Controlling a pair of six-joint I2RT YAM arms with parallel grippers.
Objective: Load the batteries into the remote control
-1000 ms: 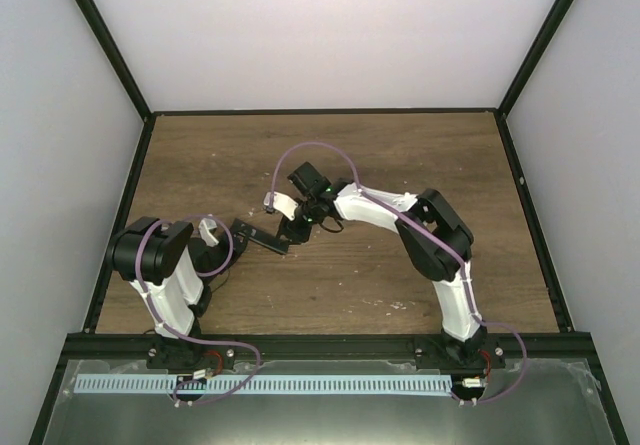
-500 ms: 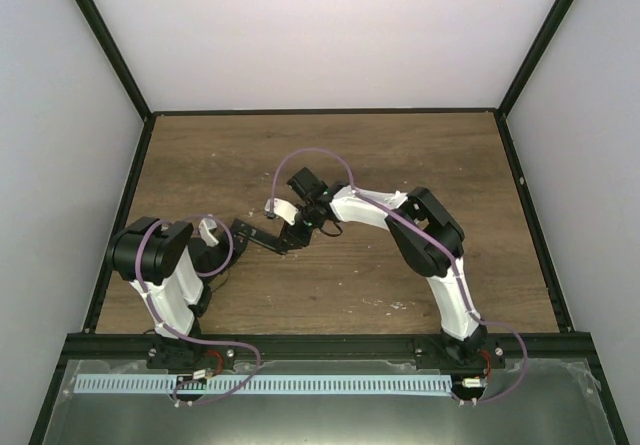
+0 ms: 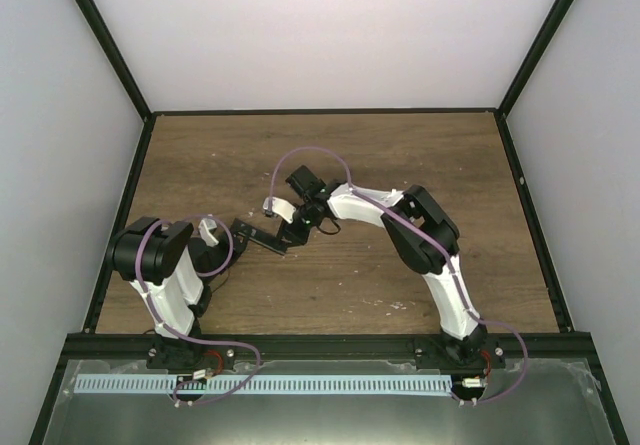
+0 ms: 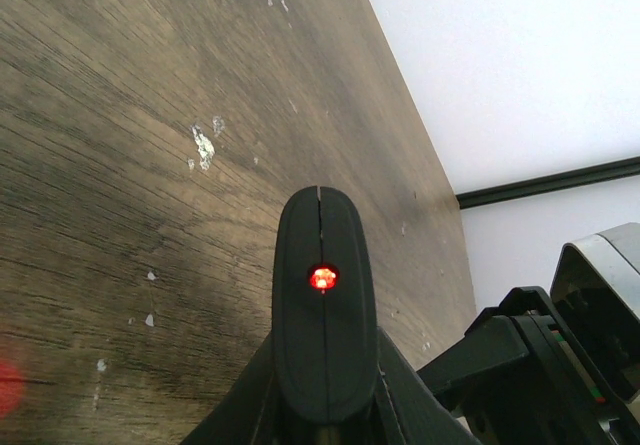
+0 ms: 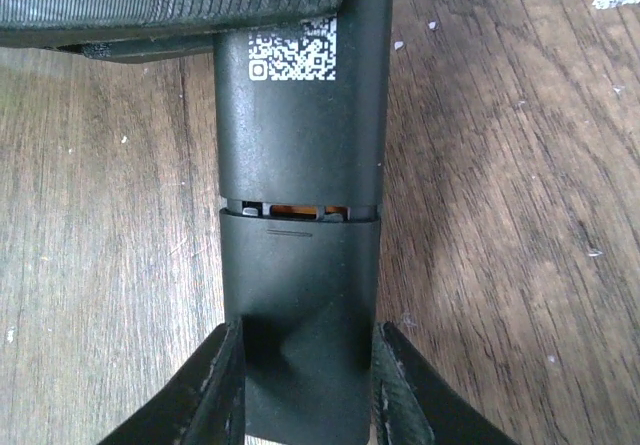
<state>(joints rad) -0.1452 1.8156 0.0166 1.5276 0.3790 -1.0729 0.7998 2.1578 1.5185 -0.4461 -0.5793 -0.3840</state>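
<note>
At the left, the left end effector (image 4: 325, 420) is clenched on one end of the remote control (image 4: 322, 335). The black bar is pinned between its fingers (image 4: 245, 405). A small red light (image 4: 322, 278) is lit on the rounded tip of the bar. Scattered white specks (image 4: 203, 146) are seen on the wooden worktop (image 4: 120, 165) beyond it. In the top external view the remote control is seen left of the worktop's middle, spanning the gap between the two arms. Its back is turned to the right wrist camera, and a white code label (image 5: 292, 49) is shown on it. Lower down, the battery cover (image 5: 300, 295) is seated with a thin gap left at its upper edge. The right end effector (image 5: 308, 385) is closed on this cover, one finger laid against each side.
</note>
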